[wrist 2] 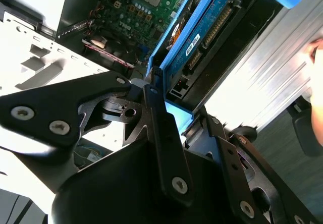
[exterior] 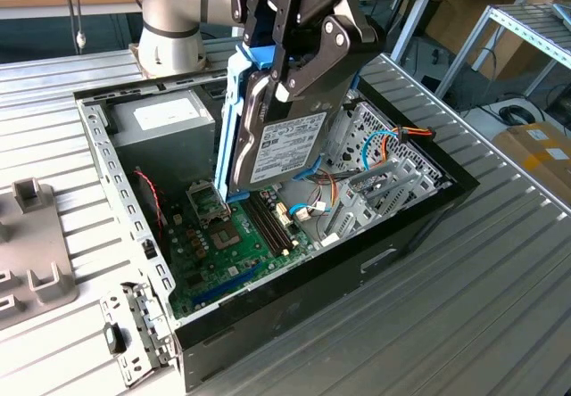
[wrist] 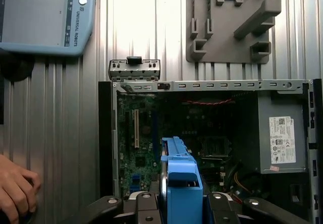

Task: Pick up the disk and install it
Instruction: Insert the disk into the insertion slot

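Note:
The disk (exterior: 278, 149), a grey metal drive with a white label in a light-blue carrier (exterior: 234, 115), hangs on edge above the open computer case (exterior: 268, 307). My gripper (exterior: 287, 73) is shut on its upper end, one black finger (exterior: 308, 61) across the labelled face. Its lower end hovers over the motherboard (exterior: 234, 240), beside the perforated metal drive cage (exterior: 379, 169). In the first wrist view the carrier (wrist: 180, 181) sits between my gripper's (wrist: 181, 206) black fingers (wrist: 144, 209). The second wrist view shows the disk's circuit-board side (wrist 2: 204, 35).
A power supply (exterior: 165, 115) sits at the case's back, and loose cables (exterior: 308, 209) lie near the cage. A grey fixture (exterior: 31, 262) lies on the ribbed table at the exterior view's left. A person's hand (wrist: 15, 193) and a teach pendant (wrist: 45, 17) are beside the case.

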`<state>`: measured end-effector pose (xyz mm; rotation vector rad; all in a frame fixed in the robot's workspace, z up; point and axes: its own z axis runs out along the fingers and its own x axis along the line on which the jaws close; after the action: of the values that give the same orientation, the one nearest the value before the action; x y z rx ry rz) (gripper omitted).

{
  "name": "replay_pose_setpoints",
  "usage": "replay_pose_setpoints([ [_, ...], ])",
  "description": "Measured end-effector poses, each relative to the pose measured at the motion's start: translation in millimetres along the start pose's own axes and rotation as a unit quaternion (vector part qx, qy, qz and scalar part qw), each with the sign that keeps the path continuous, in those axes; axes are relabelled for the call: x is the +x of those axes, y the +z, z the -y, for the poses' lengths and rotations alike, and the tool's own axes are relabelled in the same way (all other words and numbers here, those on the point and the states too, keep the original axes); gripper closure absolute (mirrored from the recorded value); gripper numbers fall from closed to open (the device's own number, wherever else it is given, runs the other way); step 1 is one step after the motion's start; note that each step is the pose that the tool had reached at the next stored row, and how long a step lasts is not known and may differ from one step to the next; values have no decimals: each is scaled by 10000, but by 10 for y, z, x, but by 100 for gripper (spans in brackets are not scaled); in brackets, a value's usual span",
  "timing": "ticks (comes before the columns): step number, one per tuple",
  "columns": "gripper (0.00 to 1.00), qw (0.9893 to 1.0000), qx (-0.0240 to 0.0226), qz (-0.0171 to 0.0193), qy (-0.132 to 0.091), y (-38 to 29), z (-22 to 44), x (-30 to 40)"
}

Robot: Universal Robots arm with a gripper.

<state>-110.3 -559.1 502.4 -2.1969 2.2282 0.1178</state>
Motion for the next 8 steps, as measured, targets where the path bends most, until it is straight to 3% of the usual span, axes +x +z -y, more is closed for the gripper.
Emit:
replay_pose_setpoints([
  [8,63,10000,0,0,0,-2,27,22],
])
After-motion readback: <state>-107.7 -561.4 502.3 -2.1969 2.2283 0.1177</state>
